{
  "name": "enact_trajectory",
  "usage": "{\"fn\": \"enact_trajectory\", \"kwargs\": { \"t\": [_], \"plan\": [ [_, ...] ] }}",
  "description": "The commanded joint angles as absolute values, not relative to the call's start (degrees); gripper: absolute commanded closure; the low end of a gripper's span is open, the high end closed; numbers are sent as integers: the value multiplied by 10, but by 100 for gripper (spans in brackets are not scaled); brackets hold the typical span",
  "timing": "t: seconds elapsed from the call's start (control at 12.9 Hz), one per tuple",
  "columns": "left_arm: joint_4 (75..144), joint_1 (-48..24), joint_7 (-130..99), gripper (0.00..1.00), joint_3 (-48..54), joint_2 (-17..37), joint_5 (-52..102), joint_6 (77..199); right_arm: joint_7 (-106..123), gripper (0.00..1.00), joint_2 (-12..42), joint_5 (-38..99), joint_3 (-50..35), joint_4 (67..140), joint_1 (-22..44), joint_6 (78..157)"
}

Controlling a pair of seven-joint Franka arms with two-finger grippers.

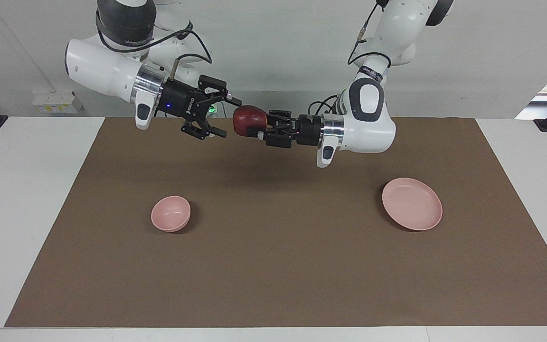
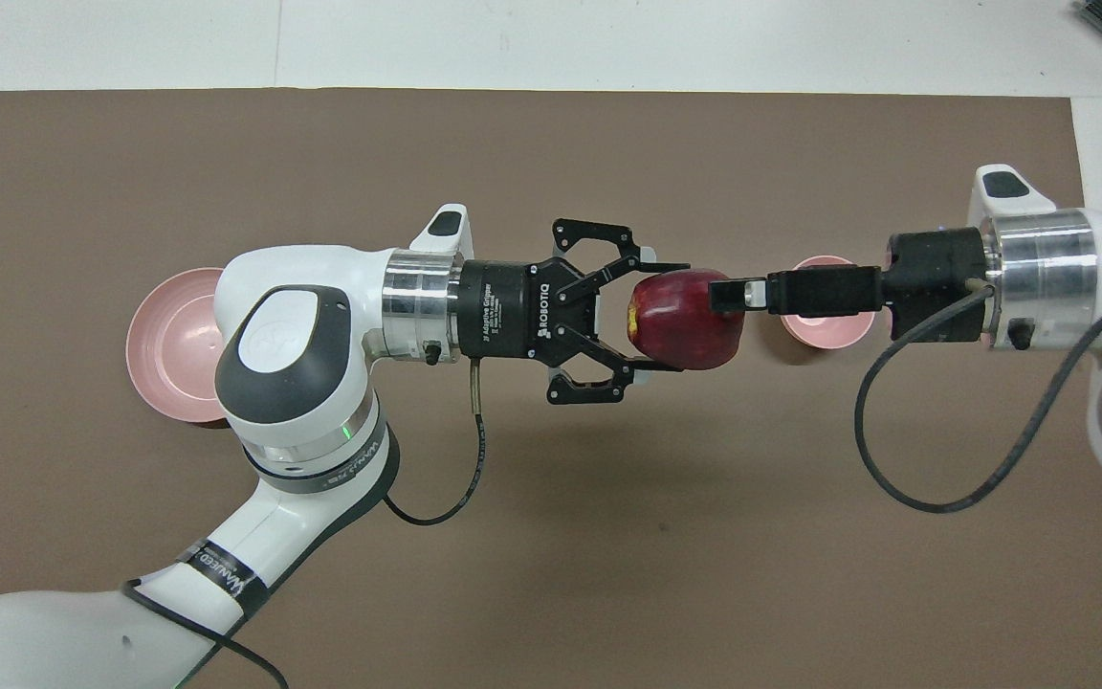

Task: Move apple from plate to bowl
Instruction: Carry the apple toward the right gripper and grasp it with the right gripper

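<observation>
The dark red apple is held in the air over the brown mat's middle by my left gripper, which is shut on it and lies level. My right gripper is open and tilted downward, facing the apple, with one finger just above and one just below the apple's free end; I cannot tell if they touch it. The pink bowl stands empty toward the right arm's end. The pink plate lies empty toward the left arm's end, partly hidden by the left arm in the overhead view.
A brown mat covers most of the white table. A black cable hangs from the right wrist over the mat.
</observation>
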State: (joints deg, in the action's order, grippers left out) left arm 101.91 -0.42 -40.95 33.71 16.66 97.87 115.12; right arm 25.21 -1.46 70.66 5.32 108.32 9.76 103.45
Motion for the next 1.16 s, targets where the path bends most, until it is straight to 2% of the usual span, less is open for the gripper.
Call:
{"fn": "enact_trajectory", "kwargs": {
  "t": [0.0,0.7,0.78,0.85,1.09],
  "plan": [
    [1027,-10,-385,100,337,159,998,1164,272,0,-36,744,50,1124,92,1034],
    [1025,-18,-381,100,341,159,998,1179,272,0,-73,772,50,1179,92,1025],
    [1025,-21,-382,100,341,159,998,1179,272,15,-73,772,50,1179,92,1026],
    [1025,-21,-382,100,341,159,998,1179,272,39,-73,772,50,1179,92,1027],
    [1024,-21,-382,100,341,159,998,1179,272,74,-72,776,50,1179,92,1032]
  ]
}}
